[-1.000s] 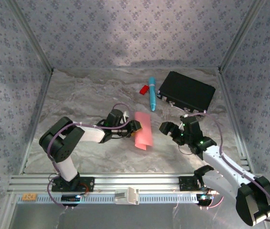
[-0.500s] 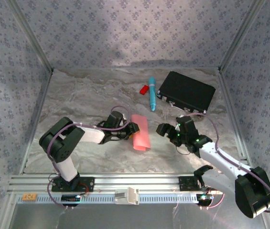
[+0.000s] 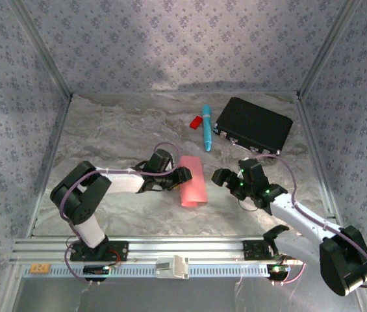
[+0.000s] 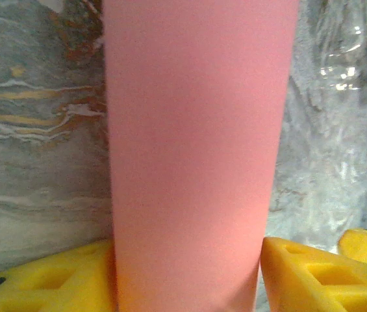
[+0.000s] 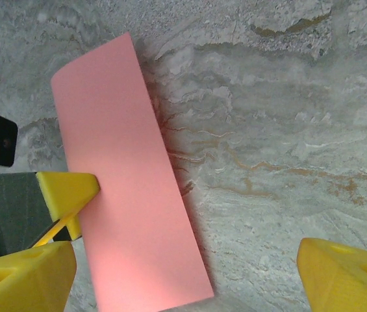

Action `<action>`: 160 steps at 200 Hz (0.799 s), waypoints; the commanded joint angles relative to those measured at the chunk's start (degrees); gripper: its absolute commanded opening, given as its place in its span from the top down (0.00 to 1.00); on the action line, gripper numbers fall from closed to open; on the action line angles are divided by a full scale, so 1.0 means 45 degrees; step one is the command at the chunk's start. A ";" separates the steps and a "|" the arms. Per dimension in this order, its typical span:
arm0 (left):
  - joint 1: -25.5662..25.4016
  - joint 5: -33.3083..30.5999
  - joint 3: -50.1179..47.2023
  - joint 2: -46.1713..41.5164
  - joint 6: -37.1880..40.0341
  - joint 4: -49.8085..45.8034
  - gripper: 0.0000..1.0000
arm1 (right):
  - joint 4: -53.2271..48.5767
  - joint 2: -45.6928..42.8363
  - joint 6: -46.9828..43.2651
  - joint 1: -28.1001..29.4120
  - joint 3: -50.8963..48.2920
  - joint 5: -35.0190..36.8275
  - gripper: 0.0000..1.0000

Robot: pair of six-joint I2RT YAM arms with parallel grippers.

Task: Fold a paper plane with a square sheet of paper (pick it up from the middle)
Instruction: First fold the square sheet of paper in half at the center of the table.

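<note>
Surface [image 3: 118,136] carries the sheet of paper [image 3: 193,181] at its middle, folded into a narrow strip: light, limp, slippery, easily creased, best pinched along a long edge. At its left edge the left gripper [image 3: 182,175] has fingers apart around paper; whether they pinch it, I cannot tell. Opposite, the right gripper [image 3: 224,181] gapes empty, slightly closer than a second ago

The grey marbled counter [image 3: 118,130] carries a pink sheet of paper [image 3: 193,182], folded into a long strip, lying close to its middle with its long axis running roughly 12 to 6 o'clock. Toward 12 o'clock lie a blue pen [image 3: 206,127] and, just beside it at its 9 o'clock side, a small red piece [image 3: 196,121]. A black case [image 3: 253,125] rests toward 1 o'clock.
</note>
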 commanded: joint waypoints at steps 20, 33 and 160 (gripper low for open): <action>0.0036 -0.1147 0.0701 -0.0781 0.1927 -0.3043 0.38 | -0.0060 0.0147 0.0151 0.0122 0.0401 0.0268 0.10; 0.0057 -0.1306 0.0830 -0.0903 0.2216 -0.3410 0.38 | 0.0060 0.0268 0.0152 0.0124 0.0395 0.0201 0.10; 0.0636 -0.0760 0.1214 -0.0215 0.3581 -0.4591 0.48 | 0.0573 0.1753 0.0280 0.0654 0.0885 0.0206 0.11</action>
